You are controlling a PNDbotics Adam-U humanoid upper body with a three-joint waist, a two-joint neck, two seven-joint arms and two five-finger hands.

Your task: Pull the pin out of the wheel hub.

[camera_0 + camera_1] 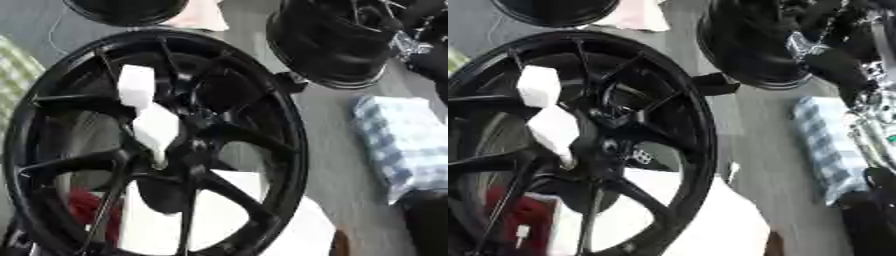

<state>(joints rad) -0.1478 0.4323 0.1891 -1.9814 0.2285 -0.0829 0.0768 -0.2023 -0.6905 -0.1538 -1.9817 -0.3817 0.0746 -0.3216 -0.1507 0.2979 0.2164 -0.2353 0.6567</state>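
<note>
**Black wheel hub close to the camera, white cubes at its centre**

Left eye view: the wheel hub (pixel 157 145) fills the left and middle, tilted, with its spokes meeting near the centre; two white cubes (pixel 150 117), perhaps the heads of pins, stand up near the centre; a second black wheel (pixel 337 42) stands behind at upper right; a blue checked cloth (pixel 402 142) lies to the right.

Right eye view: the robot's right arm (pixel 842 70) comes in from the upper right, black and silver, apart from the hub; its hand is not clear, and I cannot tell if the fingers are apart or together; something red (pixel 522 215) shows through the lower spokes.
</note>
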